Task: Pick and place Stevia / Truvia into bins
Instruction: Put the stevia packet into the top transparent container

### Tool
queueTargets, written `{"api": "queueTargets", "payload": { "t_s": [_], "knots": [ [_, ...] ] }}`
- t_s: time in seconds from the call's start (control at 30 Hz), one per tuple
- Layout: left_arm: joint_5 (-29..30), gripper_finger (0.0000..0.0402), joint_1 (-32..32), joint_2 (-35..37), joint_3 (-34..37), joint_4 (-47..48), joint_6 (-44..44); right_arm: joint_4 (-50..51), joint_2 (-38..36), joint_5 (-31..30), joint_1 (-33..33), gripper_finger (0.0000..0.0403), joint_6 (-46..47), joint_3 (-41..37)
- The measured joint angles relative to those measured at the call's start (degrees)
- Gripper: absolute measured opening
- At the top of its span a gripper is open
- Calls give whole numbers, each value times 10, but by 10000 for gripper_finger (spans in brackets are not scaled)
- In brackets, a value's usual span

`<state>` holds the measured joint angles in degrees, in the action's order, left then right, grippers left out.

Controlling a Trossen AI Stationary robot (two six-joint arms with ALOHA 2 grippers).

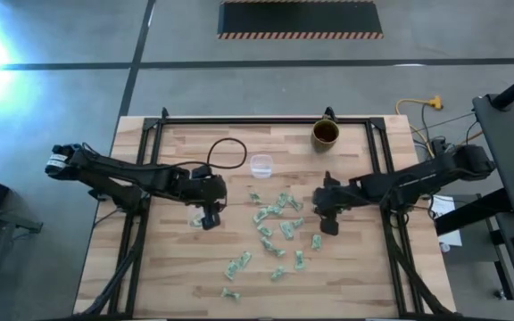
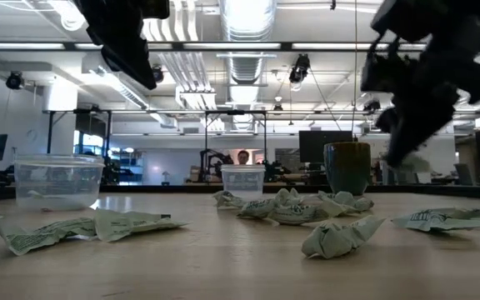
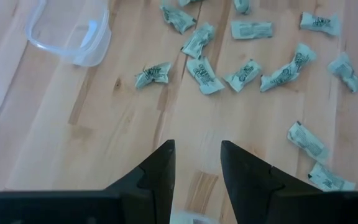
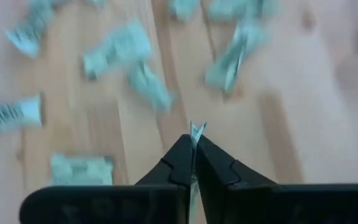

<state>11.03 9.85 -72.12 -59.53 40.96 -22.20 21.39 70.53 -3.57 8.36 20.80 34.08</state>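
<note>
Above the table, only the right wrist view shows a sachet pinched.

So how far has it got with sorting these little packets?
Barely begun: the clear cup looks empty. The right claw is shut on one sachet, lifted off the table. The left claw hovers open. Nearly all the sachets lie scattered on the table.

The clear cup is cut off by the frame edge, and the loose sachets below the right wrist are blurred.
</note>
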Motion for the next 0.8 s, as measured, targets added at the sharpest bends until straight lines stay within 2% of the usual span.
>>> {"api": "queueTargets", "payload": {
  "t_s": [0.27, 0.37, 0.5, 0.6, 0.8],
  "knots": [
    [2, 112, 0, 0, 0, -21, 0, -36, 4, -85, -16, 9, -98, 86],
    [2, 112, 0, 0, 0, -20, 0, -77, 14, -88, -40, 9, -135, 105],
    [2, 112, 0, 0, 0, -22, 0, -135, 36, -77, -85, 9, -146, 117],
    [2, 112, 0, 0, 0, -24, 0, -168, 63, -40, -120, 9, -149, 128],
    [2, 112, 1, 0, 0, -24, 0, -178, 156, 9, -164, 9, -160, 180]
  ]
}}
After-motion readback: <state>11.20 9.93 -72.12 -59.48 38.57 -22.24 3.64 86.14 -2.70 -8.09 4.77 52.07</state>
